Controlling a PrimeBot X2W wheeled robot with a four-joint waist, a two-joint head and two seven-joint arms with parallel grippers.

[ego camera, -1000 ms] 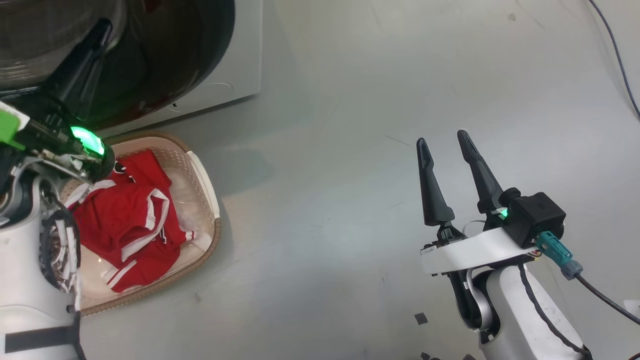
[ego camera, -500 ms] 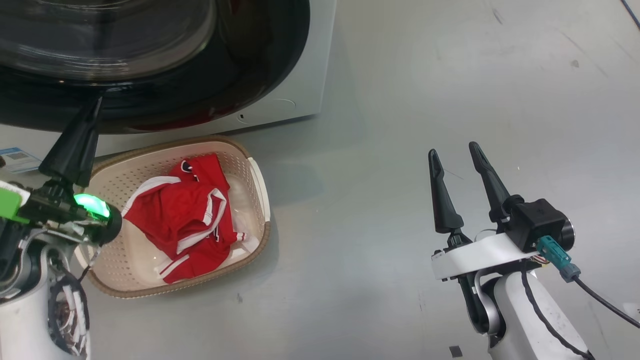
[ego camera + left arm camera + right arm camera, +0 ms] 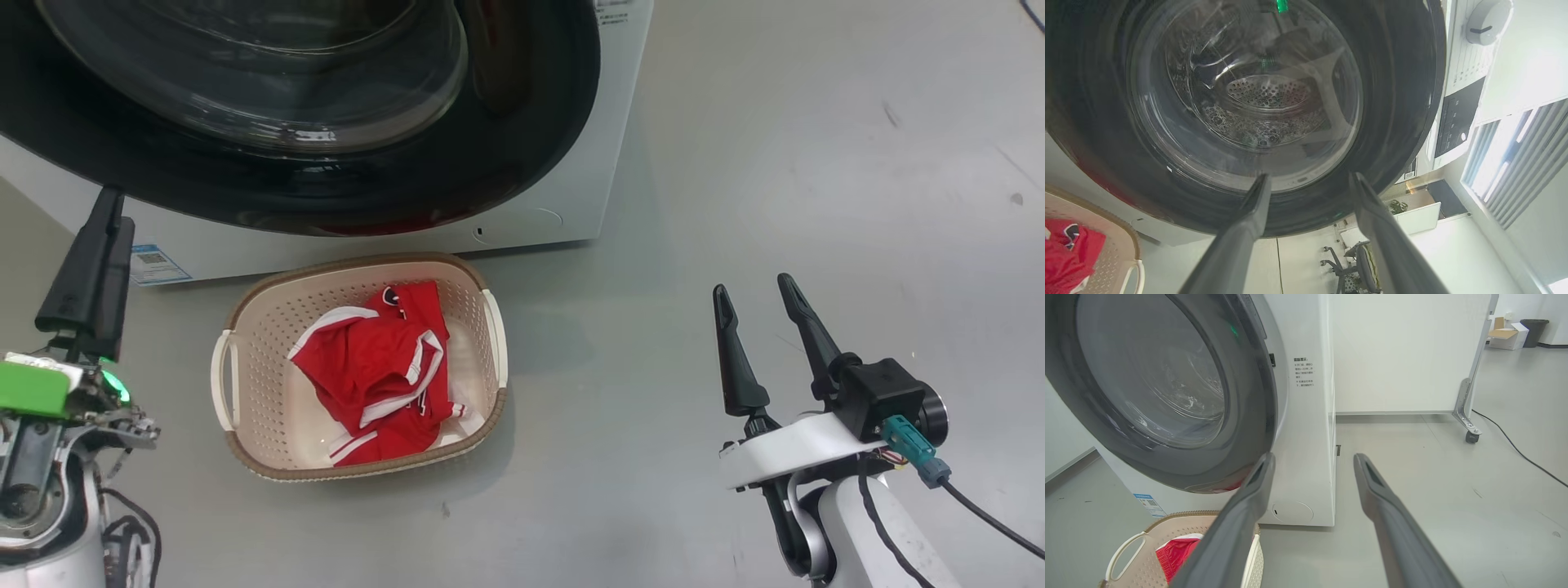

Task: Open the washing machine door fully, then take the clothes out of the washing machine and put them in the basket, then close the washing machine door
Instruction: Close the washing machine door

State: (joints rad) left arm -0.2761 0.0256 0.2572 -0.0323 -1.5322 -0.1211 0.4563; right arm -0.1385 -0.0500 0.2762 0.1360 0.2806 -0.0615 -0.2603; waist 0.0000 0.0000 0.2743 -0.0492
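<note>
The washing machine door (image 3: 531, 155), with its black rim and glass bowl, lies flat against the white washing machine (image 3: 571, 212) and looks shut. Through the glass in the left wrist view, the steel drum (image 3: 1265, 94) shows behind the door (image 3: 1396, 102). On the floor before the machine, the cream basket (image 3: 265, 343) holds the red clothes (image 3: 367, 367). My left gripper (image 3: 102, 204) stands left of the basket, open and holding nothing (image 3: 1308, 177), pointing at the door's lower rim. My right gripper (image 3: 752, 286) hangs open and holds nothing over bare floor to the right (image 3: 1314, 457).
A blue label (image 3: 155, 263) sits at the machine's base. Grey floor spreads to the right of the basket. In the right wrist view a white panel's caster (image 3: 1471, 436) and a black cable (image 3: 1515, 447) lie beyond the machine's side (image 3: 1310, 437).
The head camera has swung, so the machine and basket sit further right and lower in view. My left gripper has come off the door rim and now stands left of the basket.
</note>
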